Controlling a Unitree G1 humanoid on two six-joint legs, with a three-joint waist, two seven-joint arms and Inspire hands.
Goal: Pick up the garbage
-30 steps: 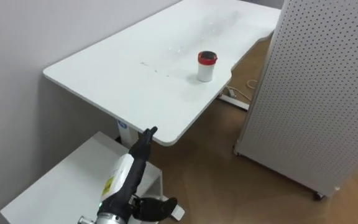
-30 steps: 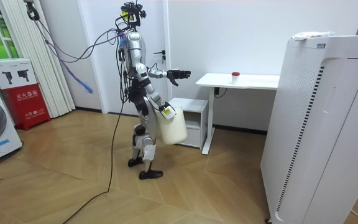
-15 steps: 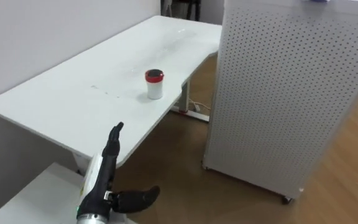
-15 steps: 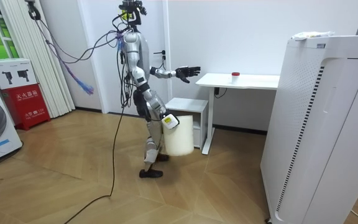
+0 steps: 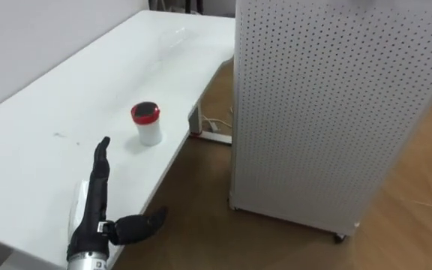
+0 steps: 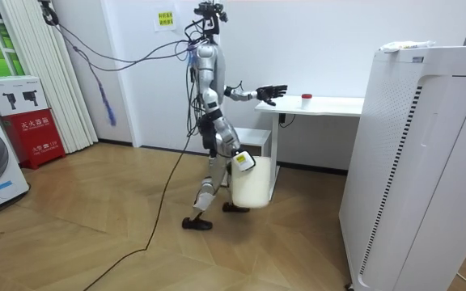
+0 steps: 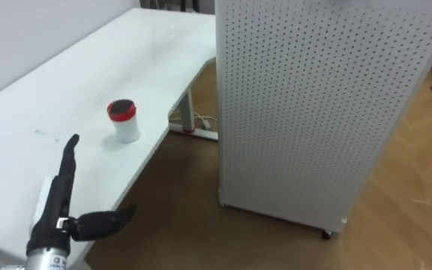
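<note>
A small white cup with a red rim (image 5: pixel 147 123) stands upright on the white desk (image 5: pixel 43 150), near its front edge; it is also visible as the cup (image 7: pixel 124 120) and the cup (image 6: pixel 306 98). My left hand (image 5: pixel 96 214) is stretched out over the desk, open, fingers straight and thumb spread, a short way from the cup and not touching it. In the room view my right hand (image 6: pixel 238 157) hangs at my hip with a white bin (image 6: pixel 249 184) below it. I stand mid-stride beside the desk's end.
A tall white perforated cabinet (image 5: pixel 336 112) stands close to the desk on the right, with a narrow strip of wooden floor (image 5: pixel 201 195) between them. A white power strip (image 5: pixel 213 126) lies under the desk. A low white shelf unit (image 6: pixel 259 145) sits by the desk's end.
I have walked closer to the desk, so the whole picture has shifted. My left hand now reaches over the desktop, nearer the cup. The bin has come along at my right side.
</note>
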